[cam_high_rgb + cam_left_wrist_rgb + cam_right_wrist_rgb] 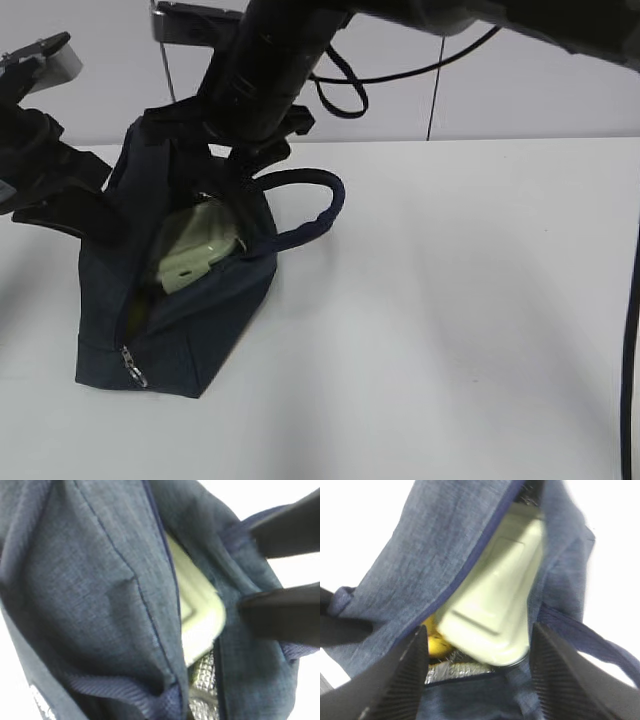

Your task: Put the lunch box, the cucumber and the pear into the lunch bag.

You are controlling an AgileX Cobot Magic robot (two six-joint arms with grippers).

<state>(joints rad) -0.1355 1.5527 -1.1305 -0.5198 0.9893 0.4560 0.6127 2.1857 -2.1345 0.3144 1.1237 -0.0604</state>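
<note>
The lunch box [492, 602] sits tilted inside the lunch bag [190, 340] on the counter [450, 300], the pear [434, 639] tucked beside it. The right pincer [477, 675] hangs open above the box. The left pincer [272, 585] appears clamped on the bag's edge. No cucumber shows; next, probably close the right pincer at the bag.

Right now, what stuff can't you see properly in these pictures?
- Cucumber: not visible in any view; if it is inside the lunch bag, the lunch box and fabric hide it.
- Pear: only a yellow sliver in the right wrist view, behind the box.
- Left end effector: fingers hidden by the bag's fabric in the left wrist view; what it grips is unclear.
- Right end effector: finger bases cut off by the bottom edge.
</note>
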